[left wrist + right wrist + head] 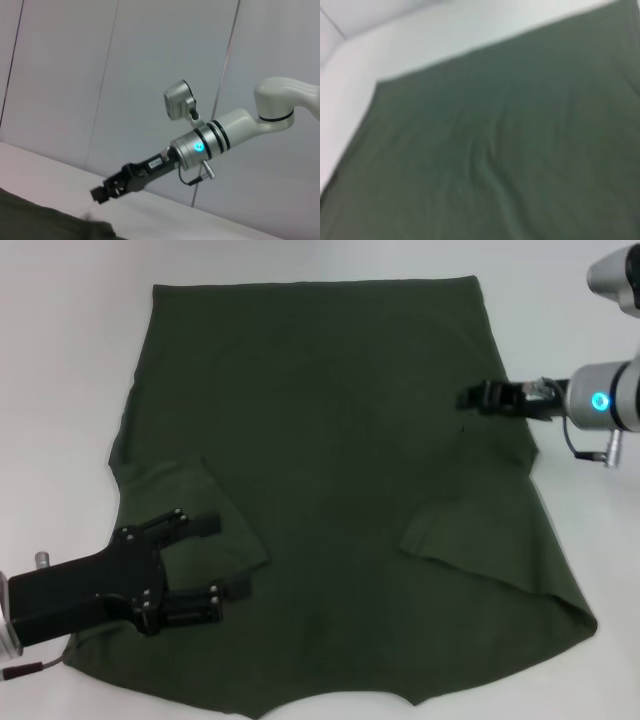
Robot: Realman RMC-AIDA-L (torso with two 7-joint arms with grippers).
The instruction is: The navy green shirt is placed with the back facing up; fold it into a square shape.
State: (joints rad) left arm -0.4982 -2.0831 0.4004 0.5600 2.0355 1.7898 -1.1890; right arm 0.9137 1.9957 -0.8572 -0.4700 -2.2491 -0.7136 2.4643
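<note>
The navy green shirt [340, 470] lies flat on the white table [60, 360], plain side up, with both sleeves folded inward onto the body. My left gripper [222, 558] is open at the near left, its fingers spread over the folded left sleeve [195, 495]. My right gripper [468, 398] hovers over the shirt's right edge at mid-height, fingers together and holding nothing. The left wrist view shows that right gripper [102, 194] just above the shirt's fabric [40, 220]. In the right wrist view, only the shirt [495, 150], table and a bit of the wall show.
The folded right sleeve [455, 530] forms a flap on the shirt's right half. White table surface [420, 40] surrounds the shirt on the left, far and right sides. A pale wall [100, 75] stands behind the table.
</note>
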